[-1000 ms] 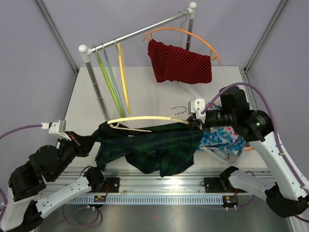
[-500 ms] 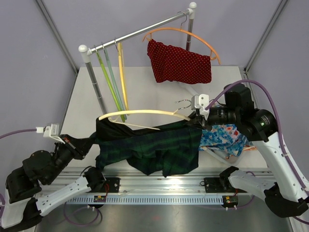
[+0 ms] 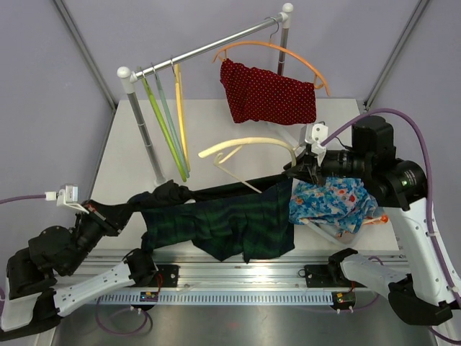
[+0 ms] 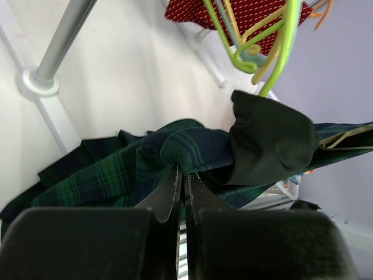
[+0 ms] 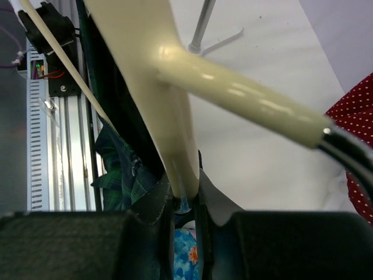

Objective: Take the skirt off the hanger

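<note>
The dark green plaid skirt lies stretched across the near table. My left gripper is shut on its waistband at the left end; the left wrist view shows the fingertips pinching a green plaid fold beside the black lining. My right gripper is shut on the cream hanger and holds it above the skirt. The hanger's left end is free in the air. Its thin lower bar slants down to the skirt's top edge. The right wrist view shows the hanger between the fingers, with the skirt below.
A metal rack crosses the back, with green and yellow hangers and a red dotted garment on an orange hanger. A blue floral garment lies under my right arm. A rail runs along the near edge.
My right gripper has lifted the hanger up and to the right. My left gripper has held the skirt's waistband nearly still. The hanger's left end has come out of the skirt.
</note>
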